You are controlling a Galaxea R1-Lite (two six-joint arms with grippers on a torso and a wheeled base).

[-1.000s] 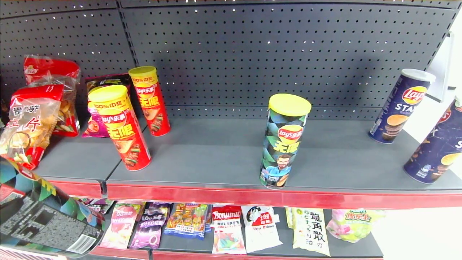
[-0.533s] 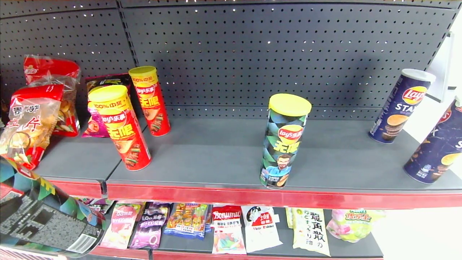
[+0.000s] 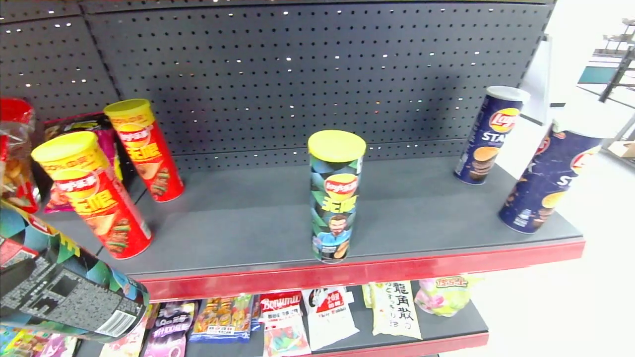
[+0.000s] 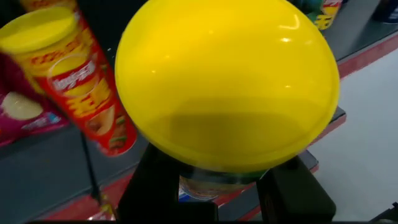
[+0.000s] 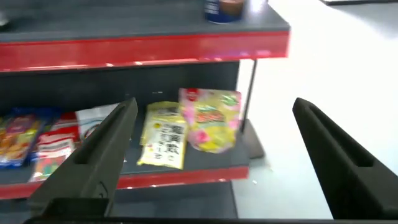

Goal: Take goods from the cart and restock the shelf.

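My left gripper (image 4: 217, 194) is shut on a chip can with a green and black pattern (image 3: 64, 290), held tilted at the lower left, below the shelf's front edge. Its yellow lid (image 4: 227, 81) faces the left wrist camera, with dark fingers (image 4: 289, 196) on either side of the can body. A matching green can (image 3: 335, 196) stands upright near the front of the grey shelf (image 3: 258, 218). My right gripper (image 5: 217, 162) is open and holds nothing; it hangs in front of the lower shelf, below the red shelf edge (image 5: 143, 53).
Two red cans (image 3: 94, 198) (image 3: 144, 148) stand on the shelf behind the held can, two dark blue cans (image 3: 486, 134) (image 3: 550, 183) at the shelf's right end. Snack bags (image 3: 327, 317) (image 5: 211, 118) lie on the lower shelf. Bare shelf lies either side of the green can.
The head camera has swung right, so the whole shelf now sits further left in the picture. The held can stays at the lower left.
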